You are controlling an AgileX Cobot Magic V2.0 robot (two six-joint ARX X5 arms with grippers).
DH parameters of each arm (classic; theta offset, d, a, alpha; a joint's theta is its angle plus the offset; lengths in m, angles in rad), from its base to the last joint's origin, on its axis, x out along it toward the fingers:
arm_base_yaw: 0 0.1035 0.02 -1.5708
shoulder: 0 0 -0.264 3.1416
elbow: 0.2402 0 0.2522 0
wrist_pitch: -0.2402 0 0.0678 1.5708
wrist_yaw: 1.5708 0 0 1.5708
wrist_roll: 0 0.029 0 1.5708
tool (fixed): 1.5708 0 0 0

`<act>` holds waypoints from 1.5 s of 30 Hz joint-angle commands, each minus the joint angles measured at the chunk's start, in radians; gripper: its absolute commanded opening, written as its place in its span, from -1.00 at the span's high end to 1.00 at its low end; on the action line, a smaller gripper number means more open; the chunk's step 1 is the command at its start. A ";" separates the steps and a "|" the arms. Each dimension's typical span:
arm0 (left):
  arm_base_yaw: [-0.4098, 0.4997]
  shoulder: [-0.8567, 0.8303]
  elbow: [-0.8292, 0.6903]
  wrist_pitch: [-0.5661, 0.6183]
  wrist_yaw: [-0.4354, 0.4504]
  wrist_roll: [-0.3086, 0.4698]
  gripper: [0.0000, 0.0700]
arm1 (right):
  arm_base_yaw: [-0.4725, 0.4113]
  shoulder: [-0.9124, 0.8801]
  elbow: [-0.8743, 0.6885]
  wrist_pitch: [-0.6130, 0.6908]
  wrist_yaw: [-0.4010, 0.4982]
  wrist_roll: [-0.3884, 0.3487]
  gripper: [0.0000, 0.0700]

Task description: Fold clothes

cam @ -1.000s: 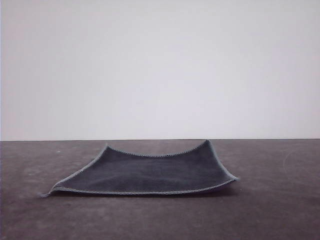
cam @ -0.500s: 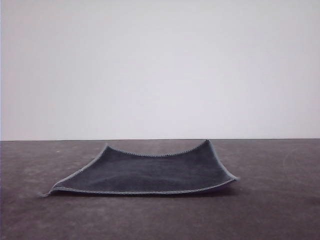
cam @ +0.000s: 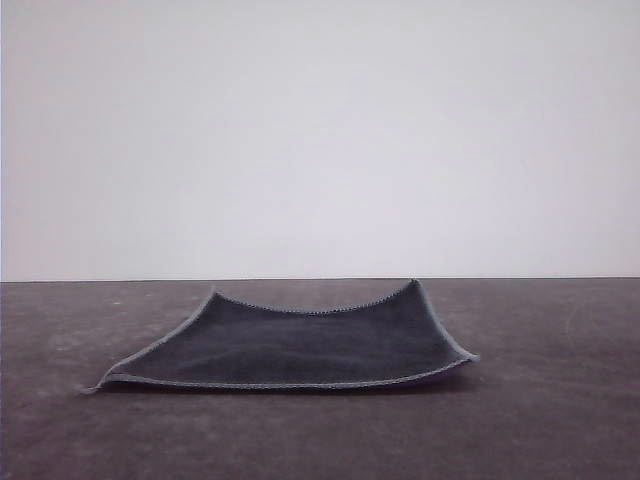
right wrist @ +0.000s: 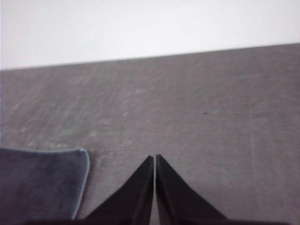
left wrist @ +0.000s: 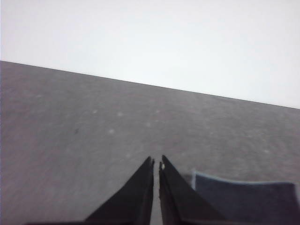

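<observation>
Grey-brown table point(cam: 560, 420) is seen spread under everything, against a pale wall point(cam: 320, 130). Charcoal cloth point(cam: 300, 345) is laid flat on it, dark face up, light hem showing, far corners curled upward; no fold is made. Left gripper point(left wrist: 156, 164) is held above bare table, jaws pressed nearly together, nothing between them; a cloth corner point(left wrist: 243, 199) is seen just beside its tips. Right gripper point(right wrist: 154, 159) is likewise closed on nothing, a rounded cloth corner point(right wrist: 42, 183) lying near, apart from the tips.
</observation>
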 commanded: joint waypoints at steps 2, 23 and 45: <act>-0.003 0.166 0.132 -0.021 0.054 0.035 0.97 | 0.007 0.145 0.107 -0.018 -0.065 -0.042 0.99; -0.027 0.681 0.331 -0.106 0.406 0.082 0.96 | 0.020 0.501 0.220 0.054 -0.327 -0.088 0.99; -0.057 0.711 0.331 -0.085 0.488 0.054 -0.01 | 0.034 0.540 0.220 -0.006 -0.402 -0.079 -0.29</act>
